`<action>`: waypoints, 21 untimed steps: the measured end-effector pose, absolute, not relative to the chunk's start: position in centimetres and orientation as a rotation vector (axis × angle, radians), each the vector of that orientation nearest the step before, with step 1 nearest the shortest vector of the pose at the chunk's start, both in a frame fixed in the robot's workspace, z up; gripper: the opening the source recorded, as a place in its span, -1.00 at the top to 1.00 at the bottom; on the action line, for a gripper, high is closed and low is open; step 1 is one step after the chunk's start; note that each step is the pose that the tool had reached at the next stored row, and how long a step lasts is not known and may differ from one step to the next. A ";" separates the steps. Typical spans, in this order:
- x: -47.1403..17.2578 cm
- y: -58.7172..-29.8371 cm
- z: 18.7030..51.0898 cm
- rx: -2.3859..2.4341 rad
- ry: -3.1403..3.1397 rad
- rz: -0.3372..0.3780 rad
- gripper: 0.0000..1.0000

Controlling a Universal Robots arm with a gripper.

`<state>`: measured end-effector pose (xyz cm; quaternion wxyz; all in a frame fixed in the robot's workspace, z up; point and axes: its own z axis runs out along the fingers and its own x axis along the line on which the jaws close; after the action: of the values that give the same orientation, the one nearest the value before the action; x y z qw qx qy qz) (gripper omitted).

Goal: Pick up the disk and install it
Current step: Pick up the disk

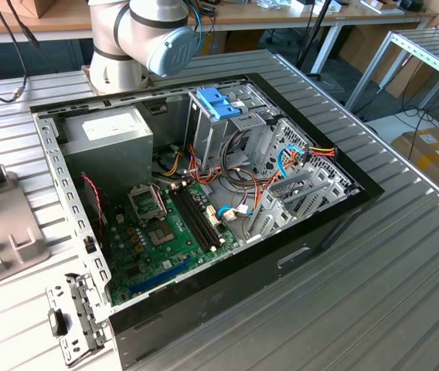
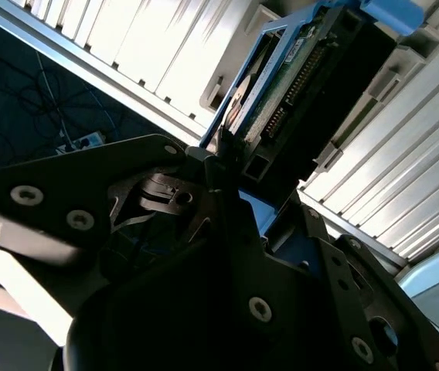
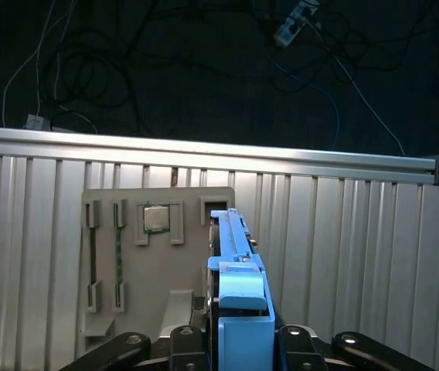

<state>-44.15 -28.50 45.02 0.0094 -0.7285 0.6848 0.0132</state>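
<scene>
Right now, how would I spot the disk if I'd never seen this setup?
In the first wrist view, find the ribbed metal table, then the grey tray on it. The disk shows edge-on against that tray; unlike the square chip and thin sticks there, it has light-blue rails.

Your exterior view stands high and off the arm, looking down slantwise into the open computer case (image 1: 204, 209) on the ribbed table (image 1: 374, 278). Your first wrist view sits behind the jaws and looks straight out along the disk (image 3: 231, 239) they clamp. Your second sits nearer, against the gripper (image 2: 223, 154), looking aslant past the jaws. Both wrist views share the disk, the grey fixture (image 3: 150, 286) beyond the jaws, and the table.
</scene>
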 end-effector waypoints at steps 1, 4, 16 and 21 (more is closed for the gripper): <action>-44.2 -28.5 45.1 -2.275 2.139 0.041 0.26; -44.2 -28.5 45.5 -2.275 2.139 0.041 0.26; -44.2 -28.5 46.9 -2.275 2.139 0.041 0.26; -44.2 -28.5 47.5 -2.275 2.139 0.041 0.26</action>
<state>-44.16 -28.50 47.47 0.0094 -0.7285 0.6848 0.0132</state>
